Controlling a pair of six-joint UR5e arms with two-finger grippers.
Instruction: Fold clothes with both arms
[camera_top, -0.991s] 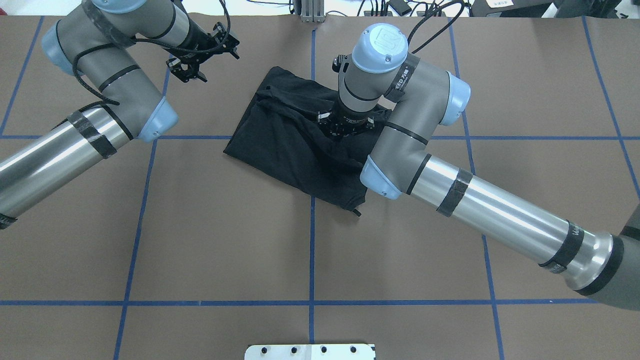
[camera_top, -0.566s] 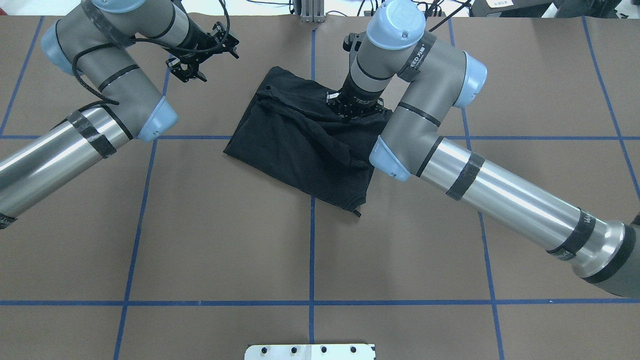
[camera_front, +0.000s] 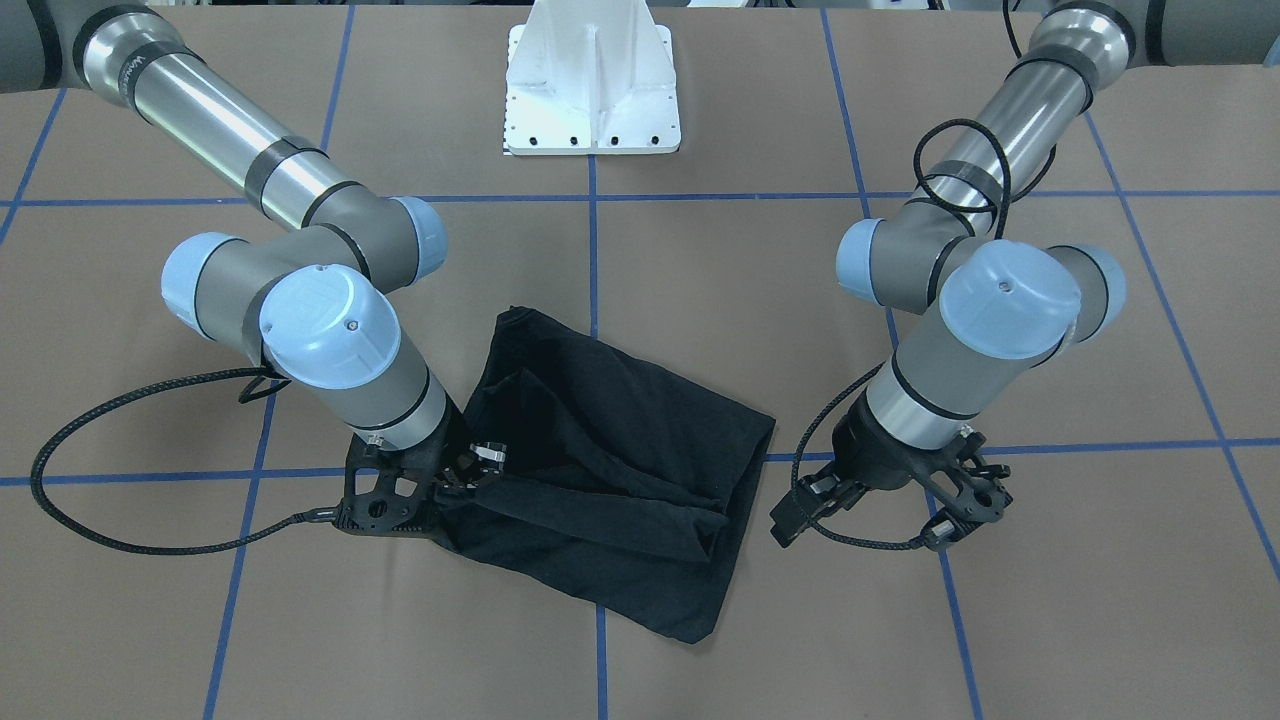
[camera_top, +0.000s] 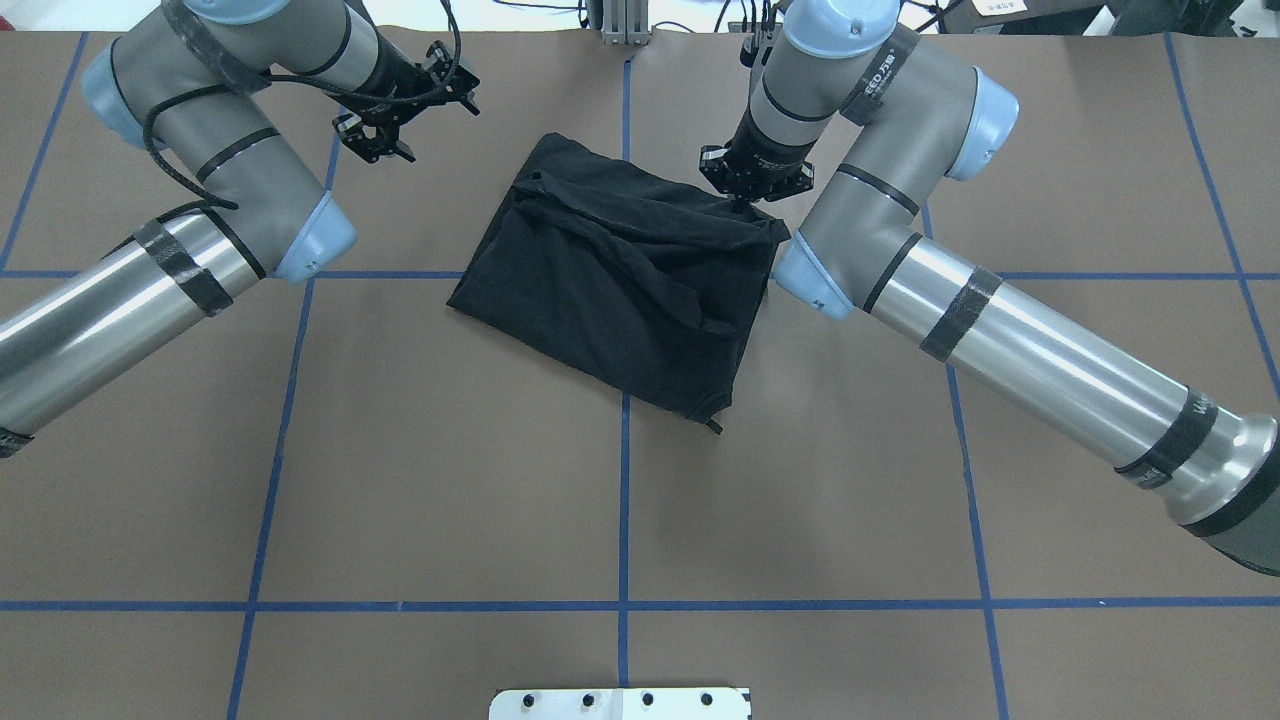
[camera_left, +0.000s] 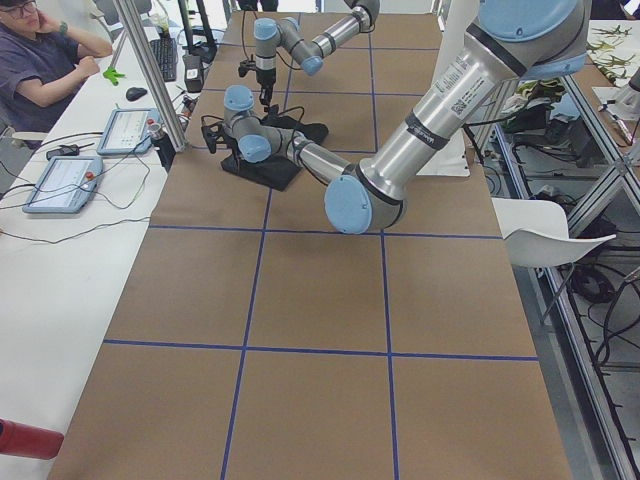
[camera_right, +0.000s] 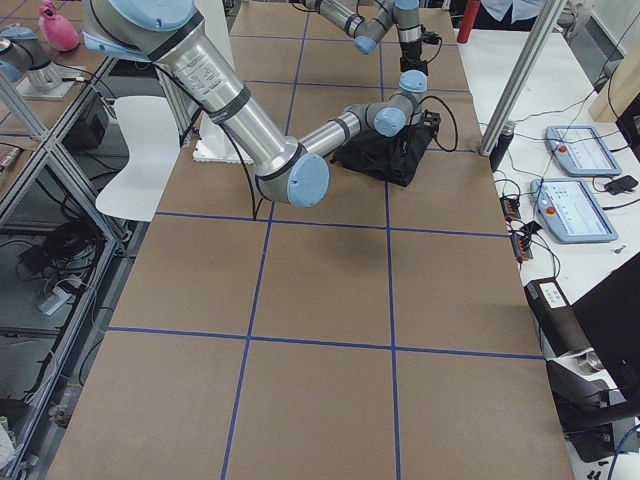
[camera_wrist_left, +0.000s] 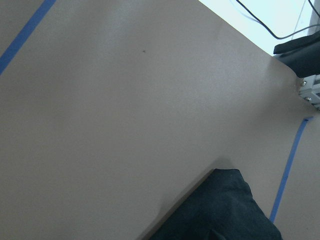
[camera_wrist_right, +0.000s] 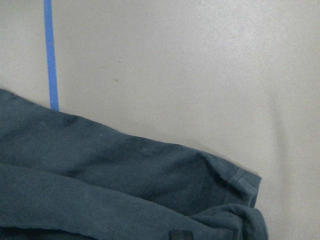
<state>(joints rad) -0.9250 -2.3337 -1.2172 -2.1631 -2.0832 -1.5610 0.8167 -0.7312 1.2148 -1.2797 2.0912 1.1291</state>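
The black T-shirt (camera_top: 610, 270) lies folded into a rough rectangle on the far middle of the table, and it also shows in the front view (camera_front: 610, 470). Only plain black cloth shows; the print is hidden. My right gripper (camera_top: 743, 205) points down at the shirt's far right corner and looks shut on the cloth edge there, low over the table (camera_front: 478, 462). The right wrist view shows that corner (camera_wrist_right: 100, 175) lying on the brown surface. My left gripper (camera_top: 408, 112) hovers open and empty to the left of the shirt, apart from it (camera_front: 885, 515).
Blue tape lines (camera_top: 624, 500) grid the brown table cover. The white pedestal base (camera_front: 592, 90) stands at the robot's side. An aluminium post (camera_top: 622, 25) stands at the far edge. A seated operator (camera_left: 40, 60) and control tablets (camera_left: 60, 180) are beyond the far side.
My right gripper has moved from the shirt's middle towards the far right corner, and the cloth there has spread out with it. The left arm has not moved.
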